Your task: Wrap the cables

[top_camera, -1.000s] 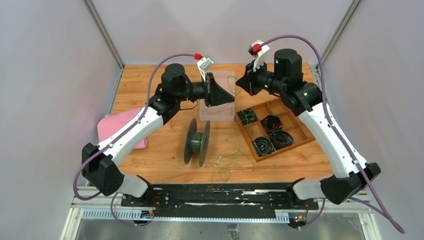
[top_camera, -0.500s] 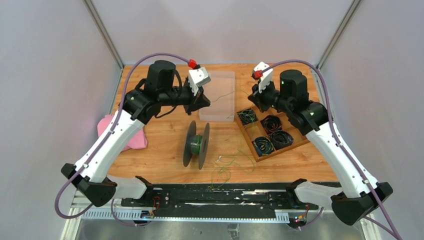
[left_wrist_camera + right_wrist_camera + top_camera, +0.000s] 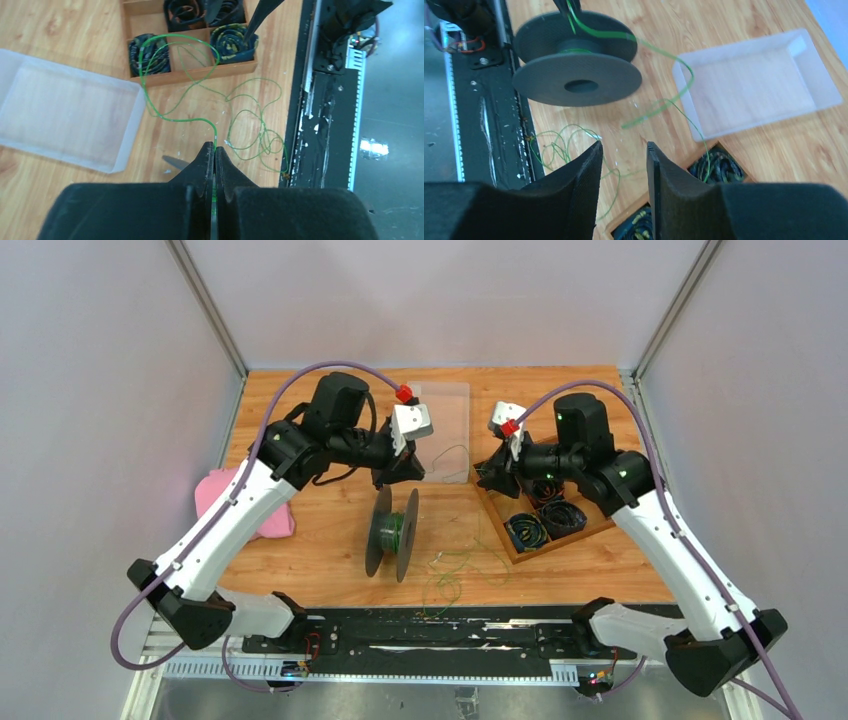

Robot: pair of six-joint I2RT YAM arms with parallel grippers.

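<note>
Pink cloth point(image 3: 240, 502) at table's left edge. Left gripper point(image 3: 214, 150) clenched on green cable point(image 3: 190, 119), strand pinched between fingertips, above black spool point(image 3: 393, 530). Cable arcs past clear tray point(image 3: 440, 430) toward wooden divider box point(image 3: 497, 520); loose loops lie near front rail. Right gripper point(image 3: 624, 146) over box's left corner, jaws parted, holding nothing.

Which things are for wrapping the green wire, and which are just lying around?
For the job:
- green cables
- left hand, pinching one
- right hand, open
- spool holding green wire

Just lying about:
- pink cloth
- clear plastic tray
- wooden box of dark coils
</note>
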